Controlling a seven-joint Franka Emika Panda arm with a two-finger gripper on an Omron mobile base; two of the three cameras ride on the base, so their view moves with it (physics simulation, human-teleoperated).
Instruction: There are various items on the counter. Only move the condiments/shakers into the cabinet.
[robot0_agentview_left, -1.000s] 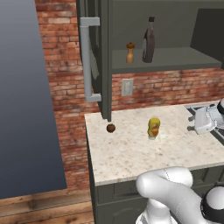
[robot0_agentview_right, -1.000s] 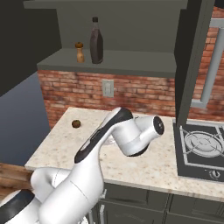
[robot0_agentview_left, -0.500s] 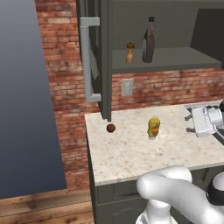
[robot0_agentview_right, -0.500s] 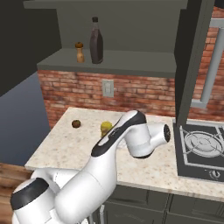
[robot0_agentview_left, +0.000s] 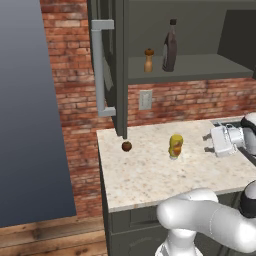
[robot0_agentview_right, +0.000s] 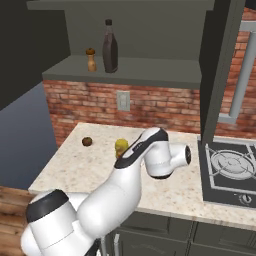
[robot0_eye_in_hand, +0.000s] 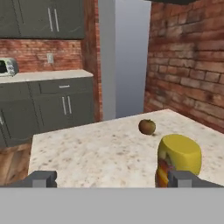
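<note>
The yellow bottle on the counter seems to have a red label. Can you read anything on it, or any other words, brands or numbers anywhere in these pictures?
No text can be read anywhere.
yellow squeeze bottle: red label band, too blurred to tell if it carries words.
tall dark bottle on the cabinet shelf: no label visible.
wooden shaker: plain.
stove knob: any marks too small to read.
microwave: no legible panel.

The shaker (robot0_agentview_left: 148, 60) and the tall bottle (robot0_agentview_left: 170, 46) stood side by side on the cupboard shelf (robot0_agentview_left: 200, 67). Below, on the surface (robot0_agentview_left: 150, 175), the squeeze bottle (robot0_agentview_left: 175, 146) stood right of the ball (robot0_agentview_left: 127, 146), well apart. The stove (robot0_agentview_right: 230, 170) lay further right.
</note>
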